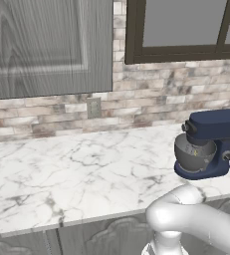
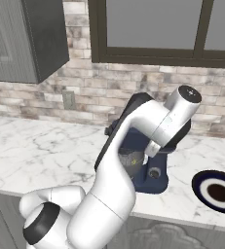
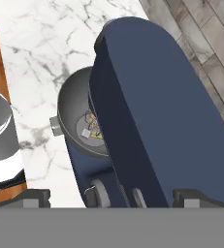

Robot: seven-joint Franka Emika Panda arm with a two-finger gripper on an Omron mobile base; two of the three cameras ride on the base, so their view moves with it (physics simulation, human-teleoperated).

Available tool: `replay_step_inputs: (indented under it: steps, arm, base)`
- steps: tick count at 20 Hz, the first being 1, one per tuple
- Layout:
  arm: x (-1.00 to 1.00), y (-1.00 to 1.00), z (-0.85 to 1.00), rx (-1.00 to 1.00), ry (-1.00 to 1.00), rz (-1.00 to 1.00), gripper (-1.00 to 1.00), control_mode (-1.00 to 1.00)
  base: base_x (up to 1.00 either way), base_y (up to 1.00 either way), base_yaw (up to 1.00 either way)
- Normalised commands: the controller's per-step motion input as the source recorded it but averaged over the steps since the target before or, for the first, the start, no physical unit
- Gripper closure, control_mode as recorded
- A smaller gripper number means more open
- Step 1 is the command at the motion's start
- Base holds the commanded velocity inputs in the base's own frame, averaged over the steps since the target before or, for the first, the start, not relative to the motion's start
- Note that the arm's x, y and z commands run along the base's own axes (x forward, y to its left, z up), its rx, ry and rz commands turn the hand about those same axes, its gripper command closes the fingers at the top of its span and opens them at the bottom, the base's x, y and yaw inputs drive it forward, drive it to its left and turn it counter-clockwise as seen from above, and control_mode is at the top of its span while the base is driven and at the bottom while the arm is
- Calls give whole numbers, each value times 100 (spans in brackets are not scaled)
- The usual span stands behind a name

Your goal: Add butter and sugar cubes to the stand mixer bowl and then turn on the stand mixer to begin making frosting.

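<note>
while the navy stand mixer [image 1: 209, 143] is seen standing on the marble counter [image 1: 76, 174] below the brick backsplash [image 1: 151, 104], a pale lump, the sugar cubes [image 3: 86, 133], is seen lying in its grey bowl [image 3: 70, 104]. the gripper [image 3: 111, 197] is held wide open and empty just above the mixer's head.

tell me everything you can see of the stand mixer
The stand mixer is navy blue with a rounded base and a bulky head that is down over its grey metal bowl. It stands upright on the white marble counter, near the front edge. In the hand view a few small tan pieces sit in the bowl, with a small pale lump at the bottom. Nothing grips it.
</note>
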Motion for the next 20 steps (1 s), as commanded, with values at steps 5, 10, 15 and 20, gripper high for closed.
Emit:
replay_step_inputs:
  steps: [5, 10, 15, 20]
  arm:
    - [-92, 0, 0, 0, -20, -4, -100, -100]
    - [-44, 0, -15, 1, -15, 0, -100, -100]
    - [0, 2, -26, 9, -14, 0, -100, -100]
    - [0, 2, -20, 11, -12, 0, -100, -100]
  base:
    - [0, 0, 0]
    - [0, 0, 0]
    - [0, 0, 0]
    - [0, 0, 0]
